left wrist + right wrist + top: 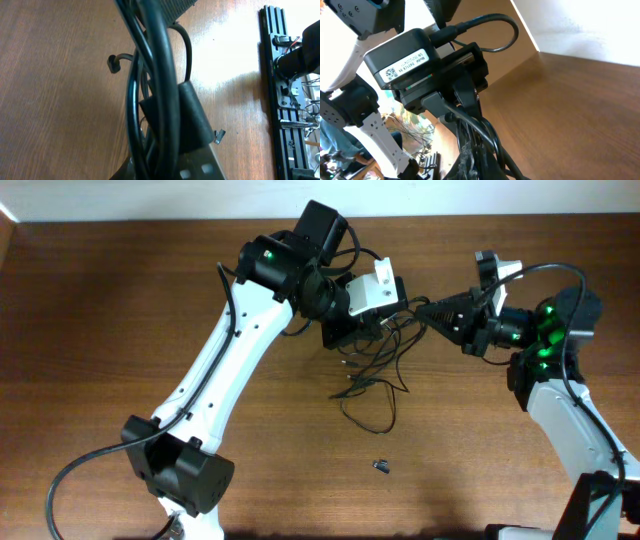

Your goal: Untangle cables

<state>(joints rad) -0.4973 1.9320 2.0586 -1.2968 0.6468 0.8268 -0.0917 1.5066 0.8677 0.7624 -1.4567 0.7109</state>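
Note:
The cables [372, 358] form a thin black tangle, held up between the two grippers above the table's far middle. Loose loops [372, 408] trail down onto the wood. My left gripper [350, 330] is shut on the bunch from the left. In the left wrist view the cables [155, 75] run straight through the left gripper [161, 156], and a small plug [114, 63] hangs off to the left. My right gripper [427, 309] meets the tangle from the right. Its wrist view shows the right gripper [475, 161] shut on the cables [487, 134], just below the left wrist's camera box [405, 62].
A tiny dark loose piece [381, 467] lies on the wood in front of the tangle, also seen as the loose piece [219, 135] from the left wrist. A black slotted rail [280, 90] runs along the table's side. The left arm [225, 360] crosses the table diagonally.

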